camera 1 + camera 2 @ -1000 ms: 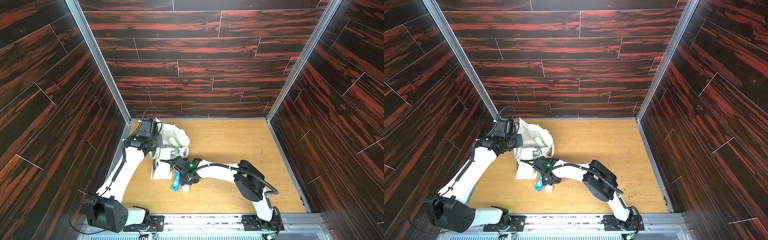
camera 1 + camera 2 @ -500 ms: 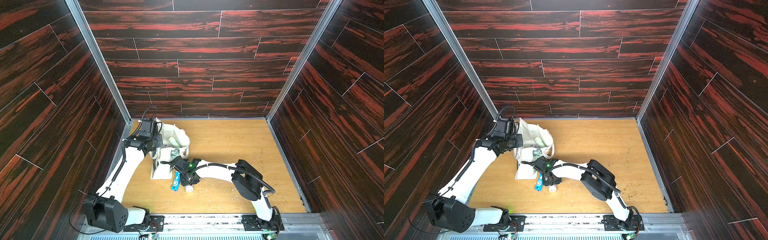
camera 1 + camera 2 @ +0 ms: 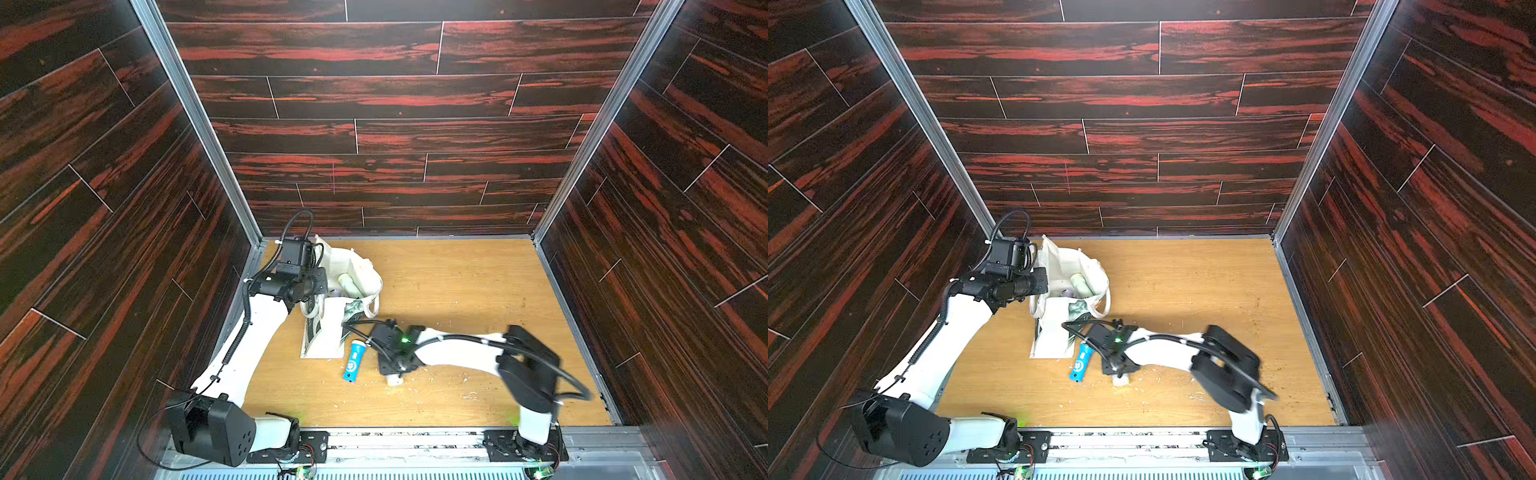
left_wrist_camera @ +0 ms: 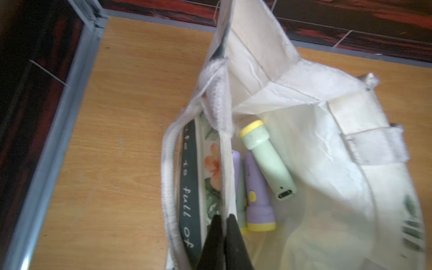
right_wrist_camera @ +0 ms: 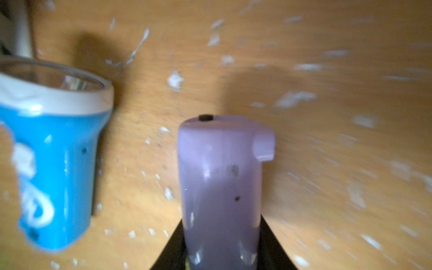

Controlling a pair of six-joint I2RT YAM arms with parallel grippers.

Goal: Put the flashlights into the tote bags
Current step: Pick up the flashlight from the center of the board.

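Note:
The cream tote bag [image 3: 361, 270] [image 3: 1059, 257] [image 4: 304, 140] stands open at the back left. My left gripper [image 4: 224, 218] [image 3: 316, 301] is shut on its near rim, beside the printed panel. Inside lie a pale green flashlight [image 4: 266, 159] [image 3: 347, 282], a lilac one [image 4: 257, 198] and another half hidden by the cloth. On the floor in front of the bag lies a blue flashlight [image 3: 353, 360] [image 3: 1080, 363] [image 5: 56, 175]. Right next to it, my right gripper [image 5: 222, 222] [image 3: 392, 370] is shut on a pale lilac flashlight [image 5: 222, 175] [image 3: 1120, 379], low over the floor.
White flecks [image 5: 294, 98] are scattered over the wooden floor [image 3: 457, 282]. Dark wood-grain walls with metal corner posts [image 3: 199, 124] close in the back and both sides. A metal rail [image 3: 395, 440] runs along the front by the arm bases.
My right gripper has closed on the pale lilac flashlight beside the blue one, and its arm has shifted slightly. The left gripper and the bag have stayed put.

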